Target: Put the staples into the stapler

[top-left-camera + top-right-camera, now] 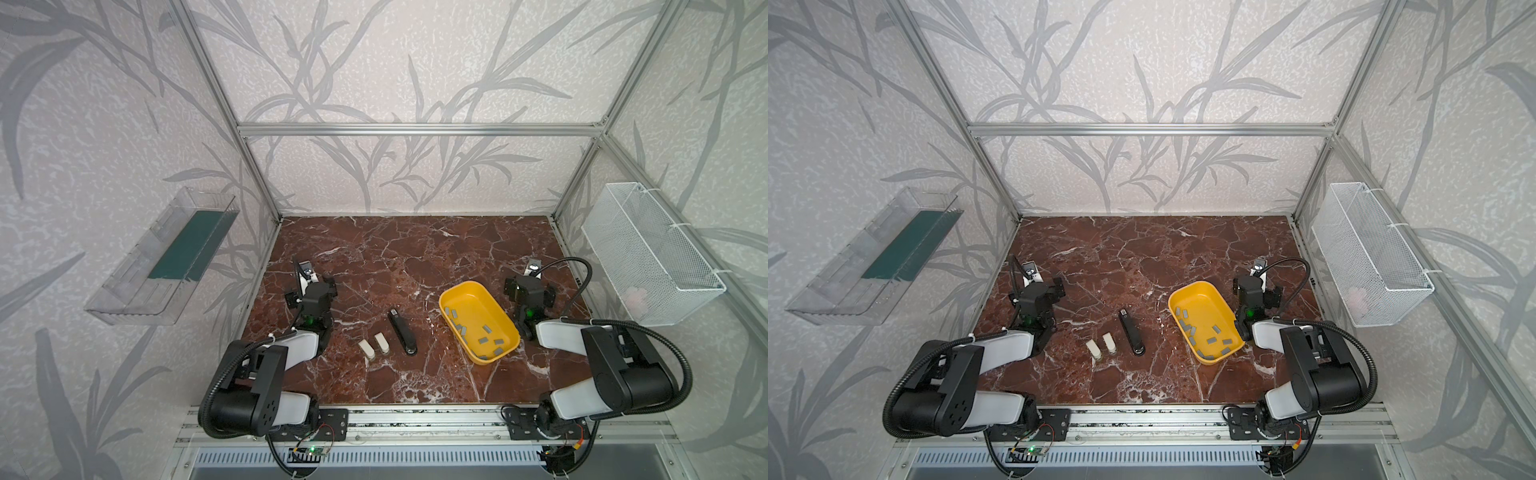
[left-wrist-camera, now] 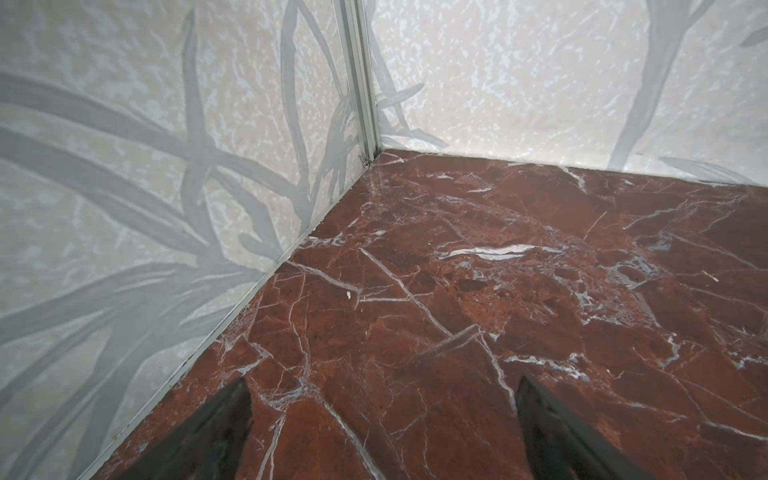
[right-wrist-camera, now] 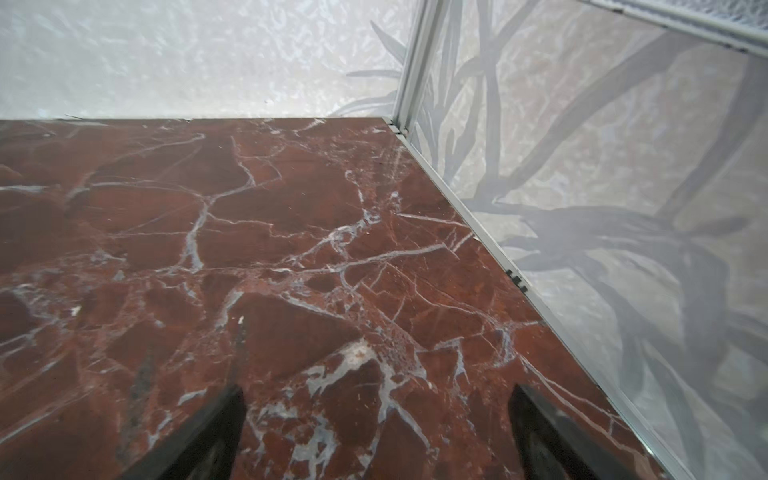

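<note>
Left fingers (image 2: 208,436) apart, right fingers (image 3: 552,436) apart, both empty; stapler (image 1: 401,332) label (image 1: 1123,311) unreadable.

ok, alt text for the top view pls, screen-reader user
Black stapler lying mid-table on a red-brown marble tabletop, two cream mini staplers just left of it and a yellow tray of loose grey staples to its right. The left gripper and right gripper sit at the table's sides, open and empty, touching nothing.
</note>
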Robot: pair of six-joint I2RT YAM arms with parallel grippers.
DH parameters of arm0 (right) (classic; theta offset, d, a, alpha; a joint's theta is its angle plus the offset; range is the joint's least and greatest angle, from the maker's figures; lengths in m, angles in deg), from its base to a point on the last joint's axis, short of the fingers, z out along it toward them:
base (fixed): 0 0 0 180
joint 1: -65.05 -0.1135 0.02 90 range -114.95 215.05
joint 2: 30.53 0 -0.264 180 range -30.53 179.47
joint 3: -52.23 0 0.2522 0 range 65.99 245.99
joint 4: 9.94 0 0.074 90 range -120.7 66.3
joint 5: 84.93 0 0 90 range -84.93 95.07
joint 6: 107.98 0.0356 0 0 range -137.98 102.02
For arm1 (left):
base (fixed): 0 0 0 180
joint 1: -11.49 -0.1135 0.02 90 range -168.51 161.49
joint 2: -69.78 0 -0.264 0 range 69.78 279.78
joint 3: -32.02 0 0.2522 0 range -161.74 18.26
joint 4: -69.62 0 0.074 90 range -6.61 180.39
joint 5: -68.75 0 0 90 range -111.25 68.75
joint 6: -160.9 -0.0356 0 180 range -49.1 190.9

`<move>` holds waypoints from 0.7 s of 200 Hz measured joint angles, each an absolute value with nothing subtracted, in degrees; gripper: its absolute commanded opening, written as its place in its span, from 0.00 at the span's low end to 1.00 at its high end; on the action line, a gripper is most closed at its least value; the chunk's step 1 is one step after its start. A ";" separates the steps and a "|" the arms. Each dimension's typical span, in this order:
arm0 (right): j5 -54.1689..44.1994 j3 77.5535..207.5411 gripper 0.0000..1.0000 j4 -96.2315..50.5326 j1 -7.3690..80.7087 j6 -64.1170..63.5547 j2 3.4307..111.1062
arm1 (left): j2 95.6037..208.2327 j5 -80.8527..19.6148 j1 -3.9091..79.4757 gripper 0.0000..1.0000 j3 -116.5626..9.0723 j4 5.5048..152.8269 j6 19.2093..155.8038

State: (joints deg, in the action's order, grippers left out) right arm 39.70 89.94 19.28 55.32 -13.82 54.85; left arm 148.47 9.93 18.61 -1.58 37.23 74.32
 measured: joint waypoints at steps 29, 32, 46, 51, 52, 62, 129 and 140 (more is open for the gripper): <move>34.85 89.17 0.99 22.49 55.32 -16.37 55.22 | 150.79 6.24 17.17 0.99 3.23 26.61 73.80; 34.39 89.15 0.99 22.80 55.32 -16.42 55.29 | 152.67 5.63 16.62 0.99 4.26 23.73 73.75; 32.23 88.80 0.99 24.27 55.32 -17.40 55.57 | 160.01 3.42 15.22 0.99 6.46 16.91 73.25; 31.15 88.39 0.99 25.27 55.32 -17.77 55.68 | 161.72 2.96 14.91 0.99 6.77 16.47 73.18; 30.98 88.30 0.99 25.40 55.32 -17.86 55.70 | 162.18 2.76 14.85 0.99 6.84 16.41 73.12; 29.17 87.14 0.99 27.57 55.32 -18.73 55.90 | 163.60 2.00 14.72 0.99 7.27 15.62 73.01; 22.87 84.28 0.99 34.91 55.42 -20.81 60.62 | 163.12 0.05 14.63 0.99 7.10 9.08 72.99; 22.56 84.32 0.99 35.43 55.42 -21.05 60.69 | 163.03 0.12 14.63 0.99 6.66 9.59 72.99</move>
State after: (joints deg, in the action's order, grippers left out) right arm 22.56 84.32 35.43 55.42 -21.05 60.69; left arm 163.03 0.12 14.63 6.66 9.59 72.99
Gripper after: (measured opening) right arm 0.991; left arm 0.991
